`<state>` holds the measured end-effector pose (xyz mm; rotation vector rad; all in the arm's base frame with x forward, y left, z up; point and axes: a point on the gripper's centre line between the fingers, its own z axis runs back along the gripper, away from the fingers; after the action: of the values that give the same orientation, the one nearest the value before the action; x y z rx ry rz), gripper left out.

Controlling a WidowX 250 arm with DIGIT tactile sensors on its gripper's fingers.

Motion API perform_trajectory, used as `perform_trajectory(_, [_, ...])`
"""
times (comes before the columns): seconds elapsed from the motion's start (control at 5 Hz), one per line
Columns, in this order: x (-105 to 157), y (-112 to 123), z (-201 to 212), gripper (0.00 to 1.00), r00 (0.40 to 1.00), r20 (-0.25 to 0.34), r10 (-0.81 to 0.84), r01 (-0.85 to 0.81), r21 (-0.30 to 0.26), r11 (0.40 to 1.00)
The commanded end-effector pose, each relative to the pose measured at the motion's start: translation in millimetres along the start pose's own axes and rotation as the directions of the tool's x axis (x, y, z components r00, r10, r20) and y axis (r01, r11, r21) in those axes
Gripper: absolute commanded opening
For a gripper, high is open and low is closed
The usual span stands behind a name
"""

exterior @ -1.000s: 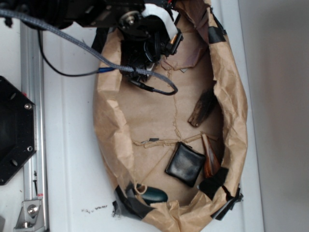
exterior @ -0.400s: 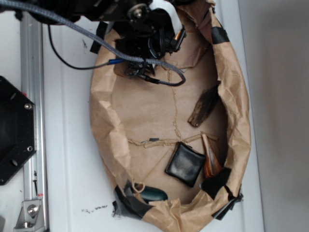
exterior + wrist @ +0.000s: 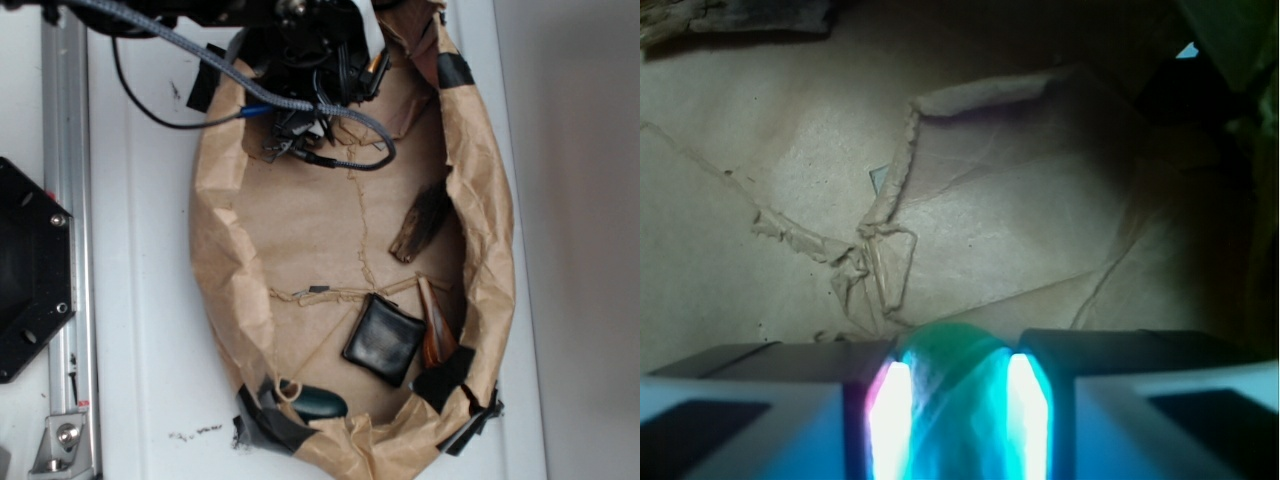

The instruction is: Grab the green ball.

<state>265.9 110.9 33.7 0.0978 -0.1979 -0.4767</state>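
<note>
The green ball (image 3: 958, 385) sits squeezed between the two fingers at the bottom of the wrist view, glowing mint-green, with a thin groove across it. My gripper (image 3: 958, 405) is shut on it, the left finger (image 3: 790, 400) and right finger (image 3: 1140, 395) pressing its sides, above crumpled brown paper (image 3: 970, 220). In the exterior view the gripper (image 3: 335, 70) hangs at the top end of the paper-lined basin, and the arm and cables hide the ball.
The brown paper wall (image 3: 225, 270) rings the basin. Inside lie a bark-like wood piece (image 3: 420, 225), a black square pad (image 3: 384, 340), a brown glossy strip (image 3: 437, 335) and a dark teal oval thing (image 3: 320, 404). A braided cable (image 3: 300, 100) loops under the arm. A black base plate (image 3: 30, 270) stands at the left.
The arm has stayed near the top edge of the exterior view, and its cable loop has shifted right. The things on the paper have not moved.
</note>
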Motion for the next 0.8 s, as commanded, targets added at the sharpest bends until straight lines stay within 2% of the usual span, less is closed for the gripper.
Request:
perform_trajectory(0.0, [58.9, -15.2, 76.2, 0.00, 0.972, 0.167, 0.163, -0.148, -0.096, 0.984])
perform_trajectory(0.2, [95.6, -34.9, 127.0, 0.00, 0.932, 0.170, 0.321, -0.288, -0.190, 0.939])
perform_trajectory(0.4, [110.0, -42.2, 147.9, 0.00, 0.895, 0.198, 0.399, -0.379, -0.130, 0.916])
perform_trajectory(0.6, [100.2, -41.2, 139.6, 0.00, 0.863, 0.192, 0.467, -0.456, -0.100, 0.884])
